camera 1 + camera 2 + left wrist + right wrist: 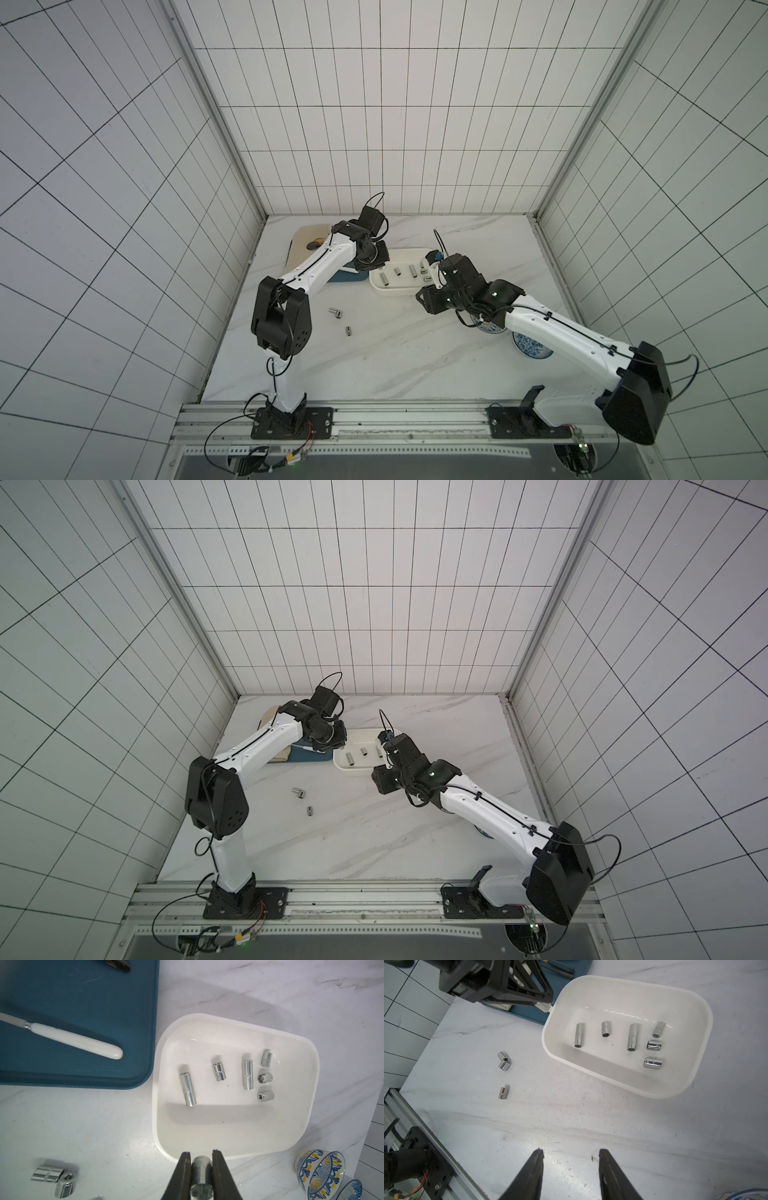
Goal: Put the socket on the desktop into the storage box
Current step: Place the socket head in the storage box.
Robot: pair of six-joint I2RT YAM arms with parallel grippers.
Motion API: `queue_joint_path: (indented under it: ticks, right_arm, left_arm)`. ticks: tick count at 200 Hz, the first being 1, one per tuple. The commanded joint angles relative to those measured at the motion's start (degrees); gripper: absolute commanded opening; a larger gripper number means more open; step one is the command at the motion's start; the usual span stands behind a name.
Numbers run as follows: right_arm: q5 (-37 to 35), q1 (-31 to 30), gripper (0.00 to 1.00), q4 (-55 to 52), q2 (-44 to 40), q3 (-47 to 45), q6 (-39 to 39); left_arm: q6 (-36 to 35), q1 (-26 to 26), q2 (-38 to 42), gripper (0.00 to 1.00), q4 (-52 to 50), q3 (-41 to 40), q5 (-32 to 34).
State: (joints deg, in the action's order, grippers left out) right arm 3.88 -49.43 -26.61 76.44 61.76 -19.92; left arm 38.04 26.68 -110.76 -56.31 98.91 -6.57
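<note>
White tiled walls (374, 124) are seen on three sides of the marble-look table (415, 365), which is faintly veined in grey. The storage box (218, 1126) is set toward the far side of it, and a dark-blue tray (83, 1001) is placed just beside one short end of the box. A white-handled knife (76, 1040) is laid on the tray.

Six boxed sockets (247, 1074) are counted on the floor of the box, two of them long and four short, all lying on their sides.

The left claw (201, 1155) is clenched on a held socket (201, 1176), which is gripped across its sides with its hexagonal opening turned toward the wrist camera. In the left wrist view this socket is seen just outside the rim of the box, at its near long side. How high it is held above the table cannot be told.

The right claw (571, 1150) is released, with nothing between its fingers, and is poised over bare table near the box.

Three sockets are found out on the table, well apart from the box. A touching pair (504, 1061) is set at an angle to each other, and a single socket (503, 1092) is placed near them. Both groups are shown in both top views.

Blue-patterned dishes (534, 347) are partly hidden under the right arm.
</note>
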Motion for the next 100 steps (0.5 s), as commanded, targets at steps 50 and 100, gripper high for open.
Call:
queue_joint_path:
  ticks: [50, 100]
  right_arm:
    - [-0.5, 1.3, 0.47, -0.8, -1.7, -3.0, -0.8]
    - [-0.4, 1.8, 0.47, -1.2, -2.2, -3.6, -1.0]
  left_arm:
    - [-0.6, 1.0, -10.8, 0.13, -1.5, 11.0, -1.5]
    - [-1.5, 1.0, -18.3, 0.13, -3.4, 19.4, -0.3]
